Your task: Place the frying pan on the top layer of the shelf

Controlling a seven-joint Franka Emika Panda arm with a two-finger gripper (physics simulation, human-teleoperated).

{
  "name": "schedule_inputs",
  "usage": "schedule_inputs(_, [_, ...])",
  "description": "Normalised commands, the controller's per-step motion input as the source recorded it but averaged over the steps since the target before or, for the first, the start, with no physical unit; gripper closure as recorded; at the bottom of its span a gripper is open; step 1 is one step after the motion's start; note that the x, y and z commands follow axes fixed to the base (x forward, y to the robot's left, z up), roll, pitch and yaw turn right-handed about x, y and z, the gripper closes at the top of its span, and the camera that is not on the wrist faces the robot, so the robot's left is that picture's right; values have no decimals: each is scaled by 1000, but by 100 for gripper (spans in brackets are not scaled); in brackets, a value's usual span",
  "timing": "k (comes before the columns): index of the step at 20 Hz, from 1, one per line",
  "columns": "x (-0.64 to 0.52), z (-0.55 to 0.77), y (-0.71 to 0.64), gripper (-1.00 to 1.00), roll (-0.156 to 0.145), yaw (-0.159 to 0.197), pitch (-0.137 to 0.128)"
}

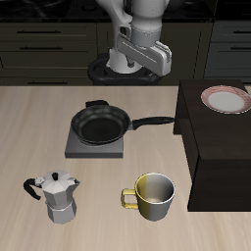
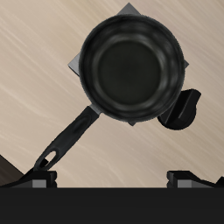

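End effector (image 1: 140, 61) above pan; jaws wide open.
Round black frying pan (image 1: 102, 125) sits on the grey square burner plate (image 1: 74, 147), mid-tabletop (image 1: 39, 118); the long handle's leverage could tilt the pan against the dark box-like shelf (image 1: 211, 147).

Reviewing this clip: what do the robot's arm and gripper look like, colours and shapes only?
The arm is glossy white with rounded segments and darker grey joints. The gripper is a boxy light-grey block with dark trim. Its fingers look dark grey and blocky in the wrist view. No cables or markings visible.

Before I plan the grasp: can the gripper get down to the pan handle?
Probably yes. The gripper hangs above the pan, and nothing covers its handle, which points toward the shelf.
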Motion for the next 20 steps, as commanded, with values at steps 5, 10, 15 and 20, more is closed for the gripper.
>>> schedule_inputs(5, [21,-93,58,-100,-12,-127,16])
schedule_inputs(10, [-18,-13,61,-100,0,-107,-12])
schedule_inputs(15, [65,-63,175,-100,20,-54,-4])
schedule_inputs(20, [35,-36,96,-100,35,-121,1])
